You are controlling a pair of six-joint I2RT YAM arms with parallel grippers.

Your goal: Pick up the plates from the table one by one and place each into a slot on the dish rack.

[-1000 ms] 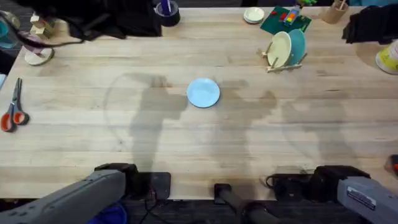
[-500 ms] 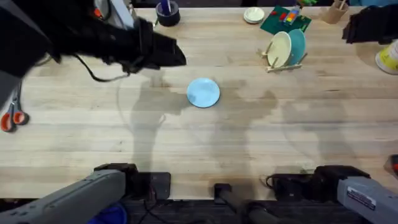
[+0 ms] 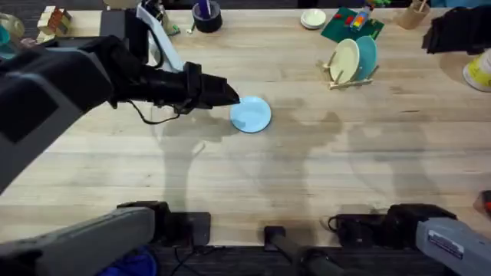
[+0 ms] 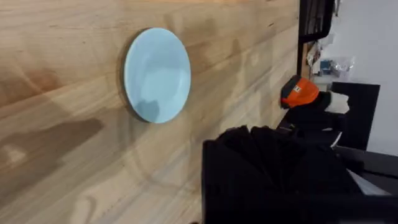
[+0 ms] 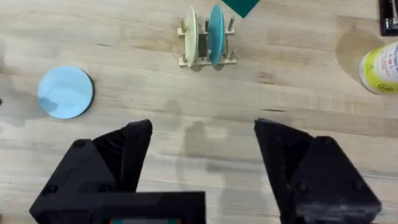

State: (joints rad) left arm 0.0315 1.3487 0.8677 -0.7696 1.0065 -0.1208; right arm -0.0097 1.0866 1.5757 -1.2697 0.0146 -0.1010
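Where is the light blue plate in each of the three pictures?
Overhead: the blue plate lies flat mid-table, just right of the left end effector.
Left wrist: blue plate upper left of centre, on bare wood.
Right wrist: blue plate at the left.
Shared landmark: the dish rack, in overhead and right wrist views.

Bright, even overhead light; soft arm shadows fall on the table (image 3: 322,176); the near left arm blurs dark.

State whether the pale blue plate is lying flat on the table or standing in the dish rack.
Lying flat. The pale blue plate rests face-up on the table, apart from the dish rack, which holds a cream and a teal plate upright.
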